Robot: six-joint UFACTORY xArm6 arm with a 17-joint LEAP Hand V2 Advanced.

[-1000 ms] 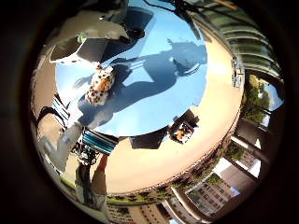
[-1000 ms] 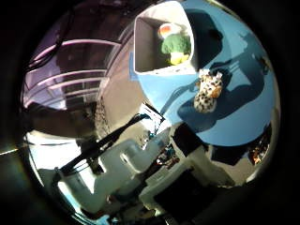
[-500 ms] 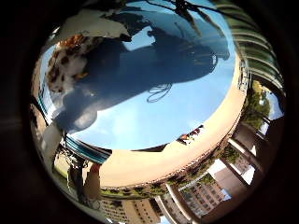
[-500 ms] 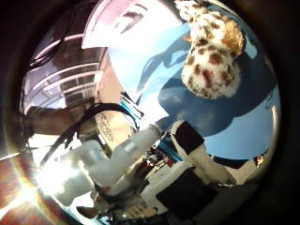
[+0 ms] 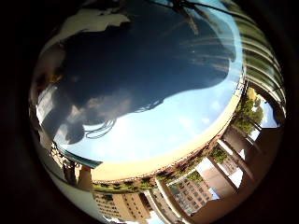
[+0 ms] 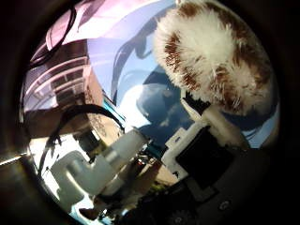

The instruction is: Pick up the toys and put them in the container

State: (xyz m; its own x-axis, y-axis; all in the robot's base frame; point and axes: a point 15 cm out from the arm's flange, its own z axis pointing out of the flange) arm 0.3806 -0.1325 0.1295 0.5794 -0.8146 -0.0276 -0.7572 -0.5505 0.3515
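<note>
Close against the palm, a fluffy white toy with brown spots [image 6: 213, 58] fills the 1 o'clock part of the thumb-side view and lies on the blue table top [image 5: 154, 135]. The hand [image 6: 206, 154] has white and black parts reaching up from 5 o'clock to the toy's lower edge, and one white fingertip [image 6: 220, 129] touches or nearly touches the fur there. Another white finger [image 6: 105, 164] stretches out toward 8 o'clock, well apart from the toy and over the table's edge. Whether the fingers are curling round the toy or merely resting beside it, I cannot tell.

From the little-finger side, the hand's dark shadow [image 5: 140, 65] covers most of the blue surface from 9 to 1 o'clock. A sunlit blue strip stays bare between that shadow and the tan ground beyond the table, which curves from 7 round to 3 o'clock. Beyond that ground stand buildings [image 5: 196, 191] and green trees [image 5: 247, 114]. A pale edge of the container shows at 11 o'clock in this view.
</note>
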